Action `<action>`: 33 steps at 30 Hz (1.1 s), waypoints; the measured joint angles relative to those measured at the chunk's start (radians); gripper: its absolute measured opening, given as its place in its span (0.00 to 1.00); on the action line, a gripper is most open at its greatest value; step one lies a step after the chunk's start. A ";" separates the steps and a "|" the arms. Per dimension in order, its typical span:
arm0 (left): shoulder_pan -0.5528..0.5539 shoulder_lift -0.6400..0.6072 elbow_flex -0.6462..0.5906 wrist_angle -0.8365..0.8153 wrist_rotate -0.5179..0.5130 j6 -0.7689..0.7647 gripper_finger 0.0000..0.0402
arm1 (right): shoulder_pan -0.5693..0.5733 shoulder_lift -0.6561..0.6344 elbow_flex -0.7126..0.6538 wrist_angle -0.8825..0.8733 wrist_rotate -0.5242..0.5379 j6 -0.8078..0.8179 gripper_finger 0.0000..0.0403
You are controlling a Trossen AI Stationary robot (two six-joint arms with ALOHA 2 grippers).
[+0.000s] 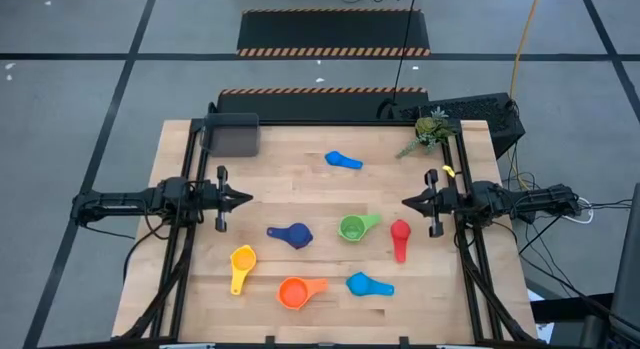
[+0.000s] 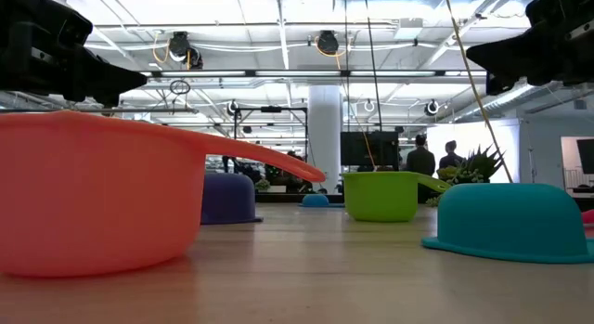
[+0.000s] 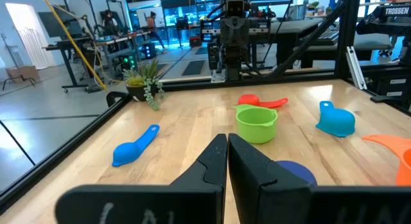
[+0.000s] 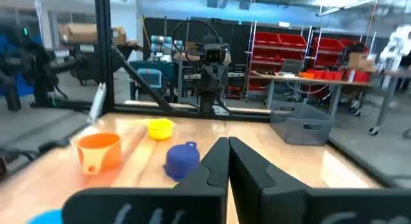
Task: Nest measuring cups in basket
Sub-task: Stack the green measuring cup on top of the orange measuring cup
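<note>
Several measuring cups lie scattered on the wooden table: light blue (image 1: 343,160) at the far middle, dark blue (image 1: 291,234), green (image 1: 355,227) and red (image 1: 400,236) in the middle, yellow (image 1: 241,264), orange (image 1: 298,291) and another light blue (image 1: 367,284) nearer the front. The dark grey basket (image 1: 232,135) stands at the far left corner, nothing showing in it. My left gripper (image 1: 245,199) hovers shut at the table's left side, pointing level toward the middle. My right gripper (image 1: 408,201) hovers shut at the right side, facing it. Neither touches anything.
A green plant sprig (image 1: 430,131) in a small pot sits at the far right corner. Black frame rails run along the table's left and right sides under the arms. Bare wood lies between the basket and the cups.
</note>
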 joint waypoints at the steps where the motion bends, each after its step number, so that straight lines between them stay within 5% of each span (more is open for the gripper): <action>1: 0.000 0.000 0.000 0.000 0.000 0.000 0.05 | 0.000 0.000 0.000 0.000 0.000 0.049 0.00; 13: 0.000 0.000 0.000 0.000 0.000 0.000 0.05 | 0.003 0.005 0.000 0.138 -0.053 0.165 0.00; 19: 0.000 0.000 0.000 0.000 0.000 0.000 0.05 | 0.033 0.087 0.034 0.183 0.006 0.160 0.00; 33: 0.000 0.000 -0.001 0.015 -0.002 0.000 0.05 | 0.071 0.551 0.541 -0.013 0.006 0.088 0.00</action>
